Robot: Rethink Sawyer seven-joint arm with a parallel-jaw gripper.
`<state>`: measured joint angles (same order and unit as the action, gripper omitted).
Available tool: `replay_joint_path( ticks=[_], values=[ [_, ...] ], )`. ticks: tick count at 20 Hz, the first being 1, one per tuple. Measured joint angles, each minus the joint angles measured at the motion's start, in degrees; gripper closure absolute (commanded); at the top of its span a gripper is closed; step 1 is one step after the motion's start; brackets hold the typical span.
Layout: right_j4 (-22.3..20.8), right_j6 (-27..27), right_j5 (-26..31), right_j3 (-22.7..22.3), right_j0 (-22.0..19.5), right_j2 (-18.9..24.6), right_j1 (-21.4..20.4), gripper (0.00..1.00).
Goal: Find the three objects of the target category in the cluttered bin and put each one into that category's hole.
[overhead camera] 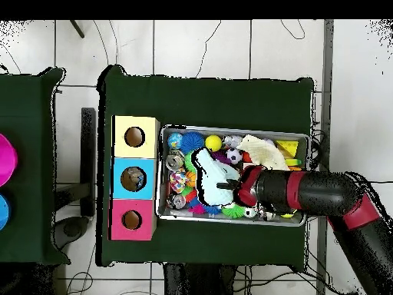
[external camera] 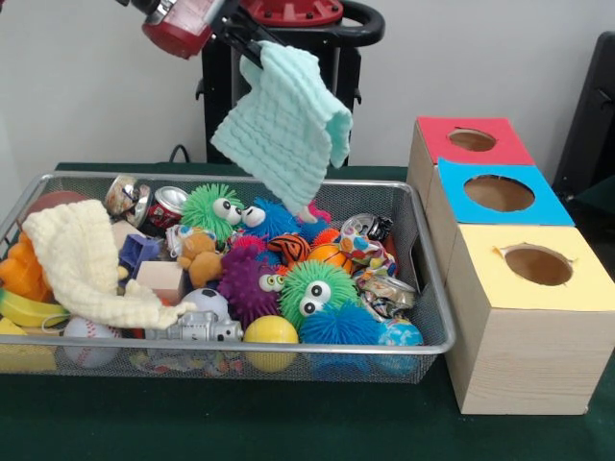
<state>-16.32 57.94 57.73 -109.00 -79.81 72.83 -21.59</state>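
A wire bin [external camera: 437, 317] sits on the green desk [external camera: 240, 423], and it is full of toys. At the near edge lie a baseball [external camera: 88, 341], a little silver toy robot [external camera: 200, 328], a yellow ball [external camera: 270, 331] and a blue ball with spots [external camera: 399, 335]. Just behind them are a green fuzzy ball with big eyes [external camera: 317, 290] and a purple fuzzy ball [external camera: 248, 279]. A cream cloth [external camera: 82, 259] lies draped over the left side of the heap and covers what is under it. Farther back are a small brown teddy [external camera: 199, 257], another green fuzzy ball [external camera: 212, 209], a blue fuzzy one [external camera: 272, 219] and two dented cans [external camera: 163, 206] near the far left corner.

To the right of the bin stands a row of three wooden boxes, each with a round hole on top. The yellow box [external camera: 538, 307] is nearest, the blue box [external camera: 495, 197] is behind it, and the red box [external camera: 469, 142] is farthest.

Above the far side of the bin, the red and black hand [external camera: 252, 43] is pinched tight on one corner of a mint green cloth [external camera: 283, 130]. The cloth is soft and ribbed. It hangs down loose in the air, and its low corner dangles just over the toys at the back. In the overhead view the cloth [overhead camera: 209, 178] hangs over the middle of the bin.
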Motion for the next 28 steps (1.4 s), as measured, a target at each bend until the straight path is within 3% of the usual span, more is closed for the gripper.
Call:
replay_joint_path(
  ticks=[12, 28],
  values=[
    [-1.21, 0.00, 0.00, -0.05, 2.60, -0.46, -3.84, 1.00],
    [-6.75, 0.00, 0.00, -0.06, 8.14, -6.45, -8.09, 1.00]
  ],
)
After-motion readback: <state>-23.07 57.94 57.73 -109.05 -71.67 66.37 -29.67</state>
